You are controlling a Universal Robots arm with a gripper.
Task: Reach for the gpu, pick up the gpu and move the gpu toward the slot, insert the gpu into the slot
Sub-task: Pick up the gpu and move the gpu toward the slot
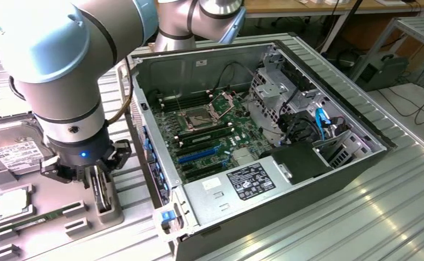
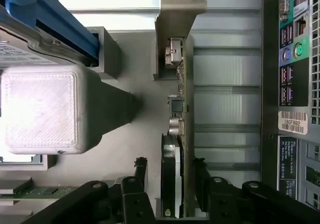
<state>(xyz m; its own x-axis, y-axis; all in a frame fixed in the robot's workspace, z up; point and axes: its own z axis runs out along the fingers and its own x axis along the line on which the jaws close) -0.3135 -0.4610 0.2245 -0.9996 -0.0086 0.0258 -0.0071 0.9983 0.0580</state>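
Note:
The gpu (image 2: pixel 181 134) stands on edge in a grey holder (image 1: pixel 110 215) on the parts tray, at the exterior view's left; its silver-grey bracket (image 2: pixel 175 13) is at the far end. My gripper (image 2: pixel 170 165) is lowered over the card's near end and open, one finger (image 2: pixel 141 166) on each side of the card with a small gap showing. In the exterior view the gripper (image 1: pixel 99 184) hangs just beside the open computer case. The blue slot (image 1: pixel 197 155) lies on the green motherboard (image 1: pixel 230 122) inside the case, with nothing in it.
A silver hard drive (image 1: pixel 16 152) with a white label and a green memory stick (image 1: pixel 34 222) lie on the same tray. The case wall (image 1: pixel 150 163) stands close beside the gripper. A silver-grey power supply (image 1: pixel 248 182) sits near the slot. A grey block (image 2: pixel 40 108) stands beside the card.

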